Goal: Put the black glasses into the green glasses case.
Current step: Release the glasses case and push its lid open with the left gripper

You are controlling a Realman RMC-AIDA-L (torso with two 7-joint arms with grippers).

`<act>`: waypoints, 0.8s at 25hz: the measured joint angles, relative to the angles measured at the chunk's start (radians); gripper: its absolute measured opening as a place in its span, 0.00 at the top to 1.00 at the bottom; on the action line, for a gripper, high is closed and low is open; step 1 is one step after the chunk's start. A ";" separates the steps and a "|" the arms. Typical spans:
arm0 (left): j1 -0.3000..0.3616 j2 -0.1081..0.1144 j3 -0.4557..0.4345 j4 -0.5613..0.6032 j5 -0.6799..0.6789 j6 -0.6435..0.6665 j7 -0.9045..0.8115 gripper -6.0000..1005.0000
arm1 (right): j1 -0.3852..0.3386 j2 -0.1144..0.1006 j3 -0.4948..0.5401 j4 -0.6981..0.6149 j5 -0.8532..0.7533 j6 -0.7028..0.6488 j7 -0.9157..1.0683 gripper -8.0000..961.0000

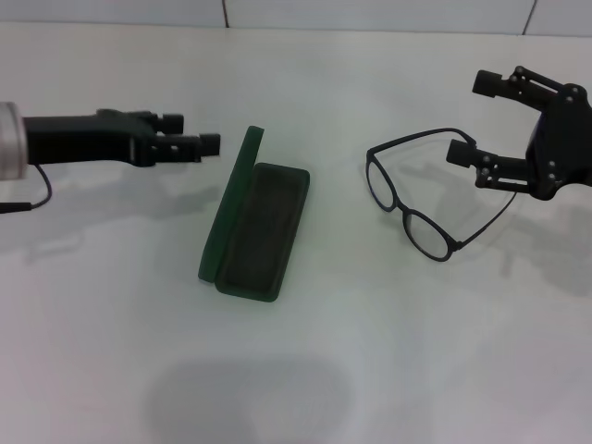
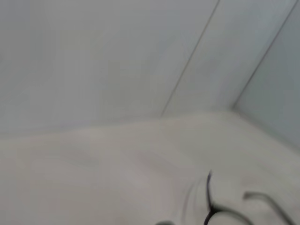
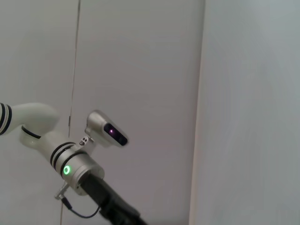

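Note:
The green glasses case (image 1: 259, 231) lies open in the middle of the white table, its lid standing on edge on the left side and the dark lining facing up. The black glasses (image 1: 413, 205) lie to its right with the temple arms spread toward my right gripper (image 1: 474, 118). That gripper is open and empty, with its lower finger (image 1: 461, 153) close to the temple tips. My left gripper (image 1: 199, 139) hovers left of the case, pointing at the lid. A bit of the black frame (image 2: 209, 187) shows in the left wrist view.
The white table (image 1: 305, 370) ends at a pale wall at the back. The right wrist view shows only my left arm (image 3: 70, 164) against the wall panels.

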 joint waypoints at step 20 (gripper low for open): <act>-0.086 -0.040 0.274 0.060 0.248 -0.148 -0.276 0.13 | 0.008 0.010 -0.005 -0.009 -0.012 0.024 -0.012 0.11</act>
